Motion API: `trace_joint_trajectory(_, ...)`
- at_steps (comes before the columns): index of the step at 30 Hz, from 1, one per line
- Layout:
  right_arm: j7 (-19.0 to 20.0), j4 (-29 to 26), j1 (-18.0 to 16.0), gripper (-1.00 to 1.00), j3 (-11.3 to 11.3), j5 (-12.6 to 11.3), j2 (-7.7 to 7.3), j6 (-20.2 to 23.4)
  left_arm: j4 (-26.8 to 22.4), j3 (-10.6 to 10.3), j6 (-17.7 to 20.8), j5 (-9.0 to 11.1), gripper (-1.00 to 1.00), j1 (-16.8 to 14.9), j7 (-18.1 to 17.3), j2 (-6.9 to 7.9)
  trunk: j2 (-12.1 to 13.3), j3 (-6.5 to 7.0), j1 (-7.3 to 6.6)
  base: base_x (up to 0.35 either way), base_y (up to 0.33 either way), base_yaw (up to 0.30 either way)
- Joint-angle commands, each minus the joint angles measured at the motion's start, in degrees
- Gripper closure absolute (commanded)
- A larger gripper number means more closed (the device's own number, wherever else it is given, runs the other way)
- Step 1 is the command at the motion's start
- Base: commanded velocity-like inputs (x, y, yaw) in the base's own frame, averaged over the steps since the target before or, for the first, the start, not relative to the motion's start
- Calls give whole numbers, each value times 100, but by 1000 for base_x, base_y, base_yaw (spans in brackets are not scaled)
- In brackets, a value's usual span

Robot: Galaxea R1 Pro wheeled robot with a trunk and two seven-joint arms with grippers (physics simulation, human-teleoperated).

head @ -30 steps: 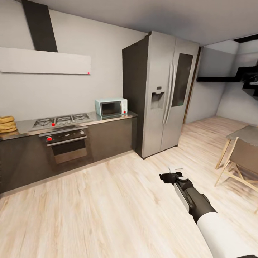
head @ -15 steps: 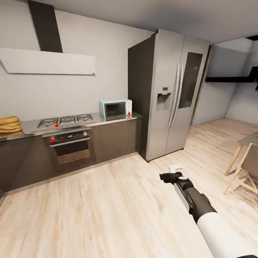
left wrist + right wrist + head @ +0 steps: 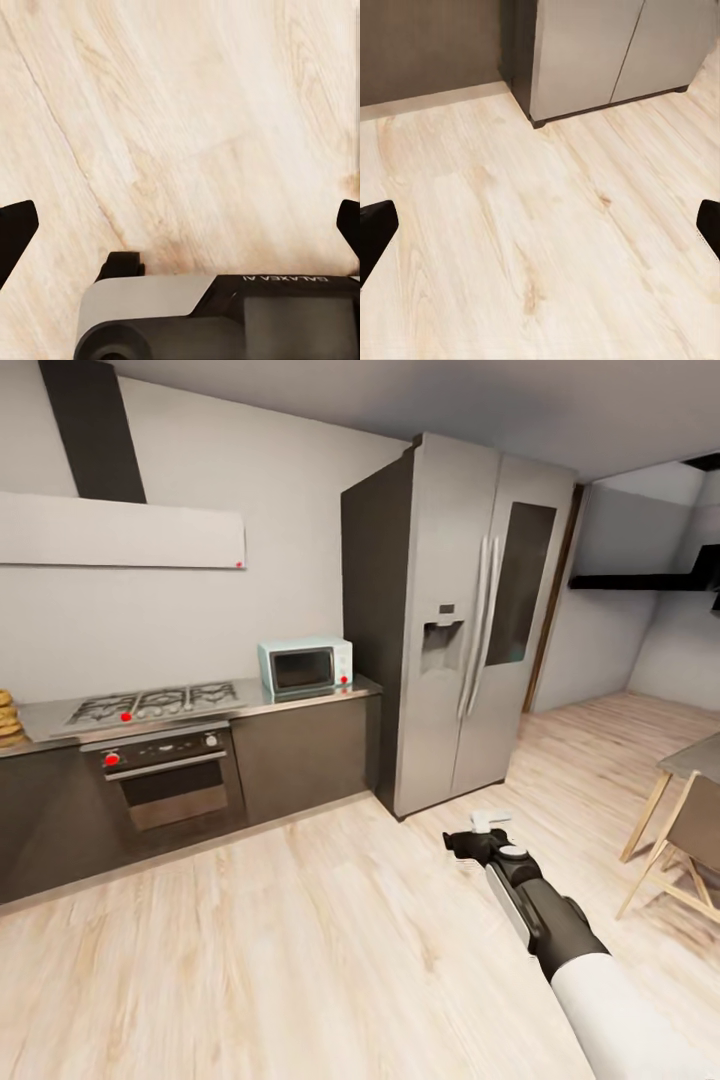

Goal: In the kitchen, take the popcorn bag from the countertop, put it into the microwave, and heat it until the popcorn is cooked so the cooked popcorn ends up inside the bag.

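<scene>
The pale blue microwave [image 3: 305,667] stands with its door closed at the right end of the grey steel countertop [image 3: 300,700], next to the fridge. A tan crumpled popcorn bag [image 3: 6,716] peeks in at the far left edge on the same countertop, mostly cut off. No popcorn shows. My right gripper [image 3: 478,832] hangs over the wood floor well short of the cabinets; its wrist view [image 3: 540,232] has the fingertips far apart, open and empty, facing the floor and fridge base. My left gripper [image 3: 180,225] is open above bare floor.
A tall steel fridge [image 3: 450,620] stands right of the counter. A gas hob [image 3: 150,703] sits over a built-in oven [image 3: 170,775], under a white hood [image 3: 120,530]. A wooden table and chair [image 3: 685,810] stand at the right. Wood floor lies between me and the cabinets.
The whole view has swung, first one way and then back, so the bag now sits at the frame's left edge. My right arm keeps the same pose.
</scene>
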Motion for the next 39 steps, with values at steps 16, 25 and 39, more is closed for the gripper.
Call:
trace_joint_trajectory(16,-28,-2487,873,-100,32,-47,-10,83,10,7,-21,11,-100,17,20,3,-4,-11,3,334,-112,10)
trace_joint_trajectory(25,13,-2589,977,-100,71,-28,-27,89,4,17,-26,11,-100,83,19,5,-4,-16,3,343,-75,251)
trace_joint_trajectory(39,24,-2586,980,-100,65,-29,-36,85,1,17,-29,11,-100,83,20,5,-4,-16,3,343,-76,275)
